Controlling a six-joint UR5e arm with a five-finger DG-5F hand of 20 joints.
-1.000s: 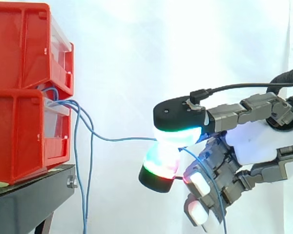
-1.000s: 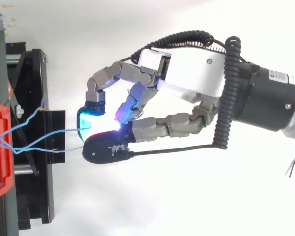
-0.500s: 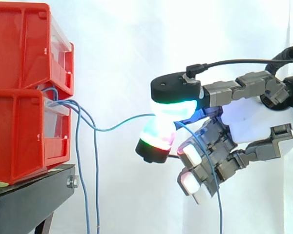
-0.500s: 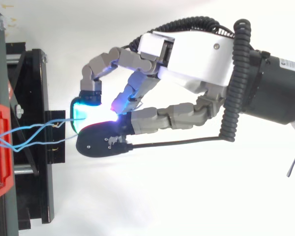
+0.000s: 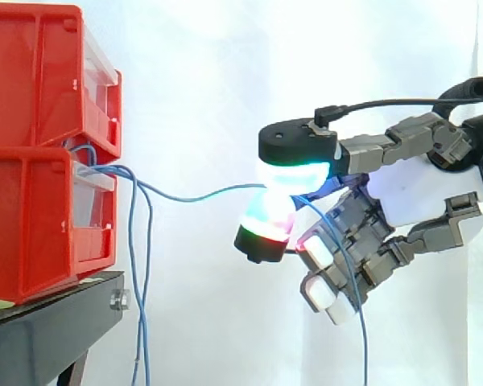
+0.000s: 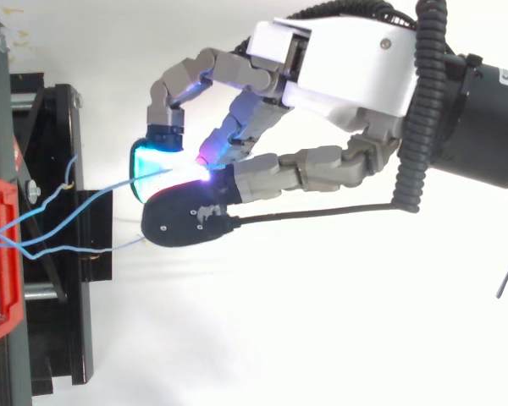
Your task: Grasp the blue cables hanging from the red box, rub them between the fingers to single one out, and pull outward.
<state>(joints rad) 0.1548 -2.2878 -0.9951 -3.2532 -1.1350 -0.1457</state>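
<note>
Single strand caught: robot hand point(image 5: 410, 193) pinches one thin blue cable point(image 5: 185, 197) between two glowing pads point(image 5: 266, 229), other fingers curled below. Held cable lies roughly level, long axis left-right, sagging slightly from gap between stacked red plastic bins point(image 5: 32, 161) to pinch; its tail drops past fingers. Other blue cables point(image 5: 131, 265) hang straight down beside black stand point(image 5: 48, 330). Robot hand well apart from bins.

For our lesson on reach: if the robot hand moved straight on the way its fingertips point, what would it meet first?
Likely the loose blue cables hanging beside the lower red bin, then that bin's front; depth is unclear.
</note>
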